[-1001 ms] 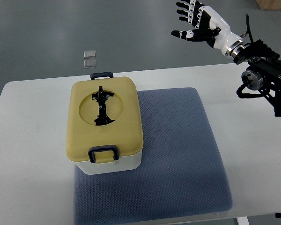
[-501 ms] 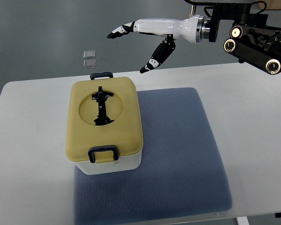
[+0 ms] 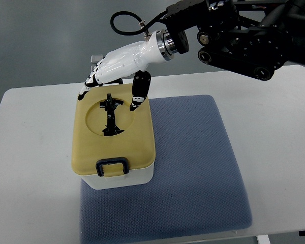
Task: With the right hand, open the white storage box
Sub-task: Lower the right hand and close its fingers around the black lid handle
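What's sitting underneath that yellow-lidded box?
The storage box stands on a blue mat spread over the white table. The mat shows beside and in front of it; the part directly beneath is covered.

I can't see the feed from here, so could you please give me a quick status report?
Right hand open, over the far edge of the storage box, gripping nothing. Yellow lid shut, near latch down. Left hand not in view. Nothing in the way.
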Controlling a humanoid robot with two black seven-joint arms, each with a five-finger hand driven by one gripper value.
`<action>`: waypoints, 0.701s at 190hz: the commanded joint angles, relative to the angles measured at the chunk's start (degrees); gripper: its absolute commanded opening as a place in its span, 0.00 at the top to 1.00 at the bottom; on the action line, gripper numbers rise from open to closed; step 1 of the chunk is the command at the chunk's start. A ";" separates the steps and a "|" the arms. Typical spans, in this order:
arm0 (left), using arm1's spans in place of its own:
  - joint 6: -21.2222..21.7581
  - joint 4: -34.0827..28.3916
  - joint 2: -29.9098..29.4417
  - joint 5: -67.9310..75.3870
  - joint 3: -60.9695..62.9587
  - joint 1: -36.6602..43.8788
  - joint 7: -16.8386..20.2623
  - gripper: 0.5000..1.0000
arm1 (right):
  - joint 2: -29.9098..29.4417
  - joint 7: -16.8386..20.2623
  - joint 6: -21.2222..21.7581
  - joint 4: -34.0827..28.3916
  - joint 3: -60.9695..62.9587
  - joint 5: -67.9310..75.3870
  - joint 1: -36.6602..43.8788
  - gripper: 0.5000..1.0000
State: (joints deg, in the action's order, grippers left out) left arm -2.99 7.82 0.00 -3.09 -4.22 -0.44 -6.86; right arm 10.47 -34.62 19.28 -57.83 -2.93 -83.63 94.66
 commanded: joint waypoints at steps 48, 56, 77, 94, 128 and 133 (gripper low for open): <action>0.00 0.00 0.00 0.02 0.00 0.00 0.00 0.00 | -5.29 0.61 2.25 0.71 -1.11 -8.39 0.79 0.23; 0.00 0.00 0.00 0.02 0.00 0.00 0.00 0.00 | -5.37 0.79 2.17 0.79 -1.11 -8.48 0.88 0.26; 0.00 0.00 0.00 0.02 0.00 0.00 0.00 0.00 | -5.37 0.87 2.16 0.88 -1.11 -9.36 0.88 0.33; 0.00 0.00 0.00 0.02 0.00 0.00 0.00 0.00 | -5.37 0.87 1.90 1.58 -1.20 -9.89 0.79 0.35; 0.00 0.00 0.00 0.02 0.00 0.00 0.00 0.00 | -5.11 0.79 1.72 2.11 -1.29 -9.98 0.53 0.44; 0.00 0.00 0.00 0.02 0.00 0.00 0.00 0.00 | -4.93 0.79 1.72 2.11 -1.29 -9.98 0.53 0.50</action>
State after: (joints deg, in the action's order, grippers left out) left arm -2.99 7.82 0.00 -3.07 -4.22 -0.44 -6.86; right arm 5.18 -33.75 21.04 -55.94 -4.20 -93.58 95.31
